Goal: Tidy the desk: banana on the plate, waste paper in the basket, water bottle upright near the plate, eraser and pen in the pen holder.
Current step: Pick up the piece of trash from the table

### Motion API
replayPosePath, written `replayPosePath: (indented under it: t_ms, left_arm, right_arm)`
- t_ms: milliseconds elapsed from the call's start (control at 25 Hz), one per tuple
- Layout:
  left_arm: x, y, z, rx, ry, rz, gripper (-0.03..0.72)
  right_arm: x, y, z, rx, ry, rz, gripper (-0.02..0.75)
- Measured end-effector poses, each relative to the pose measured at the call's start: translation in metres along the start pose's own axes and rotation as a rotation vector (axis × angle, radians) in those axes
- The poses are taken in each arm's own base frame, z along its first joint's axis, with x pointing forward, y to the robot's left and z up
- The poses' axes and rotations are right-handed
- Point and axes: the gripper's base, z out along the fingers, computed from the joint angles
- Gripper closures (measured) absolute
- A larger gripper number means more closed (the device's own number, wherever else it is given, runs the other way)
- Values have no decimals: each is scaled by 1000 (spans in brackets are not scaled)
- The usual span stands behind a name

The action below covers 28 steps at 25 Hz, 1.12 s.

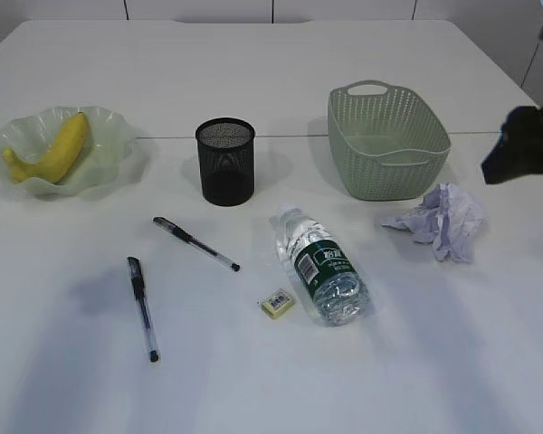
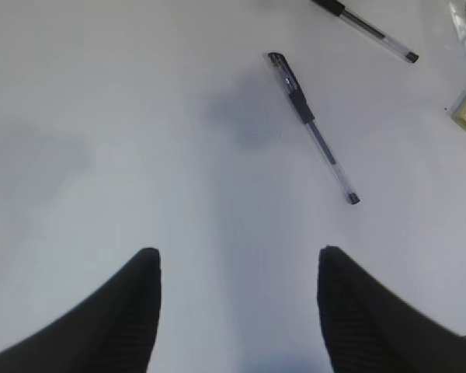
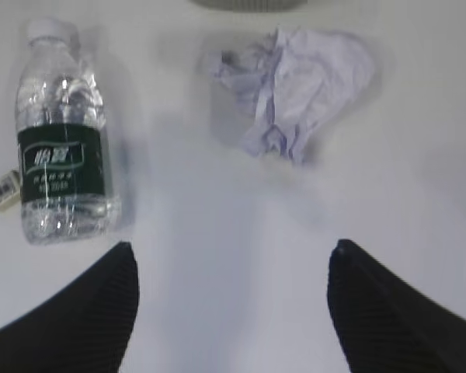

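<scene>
- Lying on the large plain white desk (image 1: 271, 380): clear plastic water bottle (image 1: 322, 268) on its side, white cap toward the far edge, dark green label up; white characters on the label, not readable.
- Tiny cream-yellow eraser (image 1: 278, 303) just beside the bottle's base; black-and-white printed label, too small to read.
- Two clear-barrelled pens with black grips lie apart: near pen (image 1: 143, 308) toward the front-left, far pen (image 1: 195, 243) slanted in front of the black mesh pen holder (image 1: 225, 161).
- Curved yellow banana (image 1: 52, 149) rests in the ruffled pale-green glass plate (image 1: 109, 136) at the far left edge.
- Sage-green perforated basket (image 1: 388, 145) stands right of the holder; crumpled white waste paper (image 1: 445, 220) on the desk in front of its right corner, near but apart.
- Open room: wide bare tabletop along the front and behind the seam.
- Left gripper (image 2: 237, 268): jaws spread wide, nothing between them, over bare desk short of the near pen.
- Right gripper (image 3: 233, 264): jaws spread wide, empty, between bottle and paper; its arm shows dark at the right edge.
</scene>
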Motion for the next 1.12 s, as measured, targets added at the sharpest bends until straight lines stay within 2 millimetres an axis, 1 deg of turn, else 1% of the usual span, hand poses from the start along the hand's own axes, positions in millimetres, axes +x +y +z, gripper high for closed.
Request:
replayPosePath:
  t_ms: [120,200,240,320,400,480,560,840,1040,1120]
  left_arm:
    - [0,0,0,-1,4,1,232]
    - [1,1,0,-8,6,6,232]
    - [1,1,0,-8,7,6,232]
    - [1,1,0,-9,8,7,232]
    - [1,1,0,-11,9,8,232]
    - [1,1,0,-11,9,8,232]
    - [1,1,0,-13,9,9,233]
    - [1,1,0,-14,9,10,234]
    - [1,1,0,-14,9,10,234]
    - [1,1,0,-14,9,10,234]
  right_arm:
    - [-31,-2,19,0,0,-14,125]
    - [-47,-4,37,-2,25,-15,116]
    - [-54,-5,43,-3,34,-16,114]
    - [-65,-7,60,-7,73,-17,112]
    - [-75,-8,72,-11,102,-16,111]
    - [-79,-10,85,-5,145,-23,111]
    - [-80,-12,94,7,172,-34,111]
    - [-75,-18,118,43,245,-64,111]
    - [-72,-22,142,56,253,-73,111]
    - [-72,-23,148,65,251,-82,111]
